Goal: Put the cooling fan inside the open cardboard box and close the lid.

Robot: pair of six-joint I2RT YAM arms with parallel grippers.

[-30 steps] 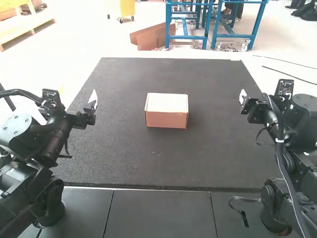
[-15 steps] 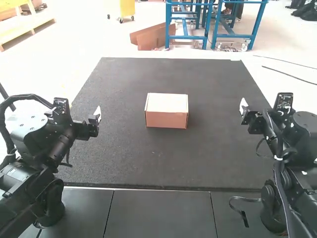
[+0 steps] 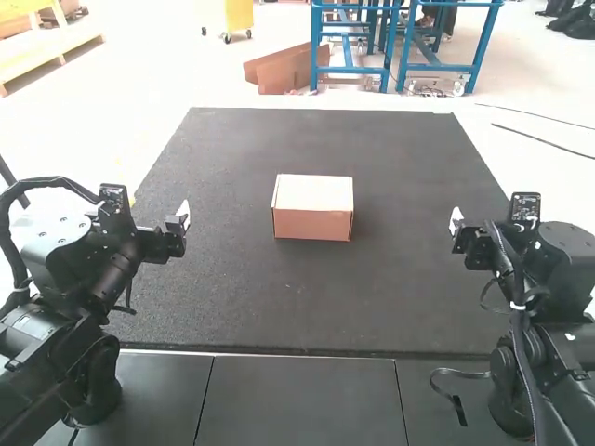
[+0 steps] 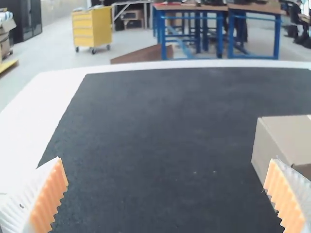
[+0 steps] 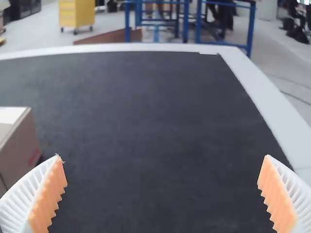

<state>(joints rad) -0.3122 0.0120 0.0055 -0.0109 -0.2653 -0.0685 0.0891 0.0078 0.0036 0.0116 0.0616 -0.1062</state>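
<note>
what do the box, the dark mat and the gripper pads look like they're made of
Box: plain brown cardboard, matte, with sharp folded edges. Mat: black, dull and finely grainy, probably rubber or felt. Pads: orange and saw-ridged, likely soft rubber, on a white ribbed backing that looks like plastic.

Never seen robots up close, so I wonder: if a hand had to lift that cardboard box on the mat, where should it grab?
Probably from above, closing on two opposite side walls of the cardboard box. Its lid lies shut and flat, leaving no flap or rim to pinch, while the walls stand upright and parallel.
</note>
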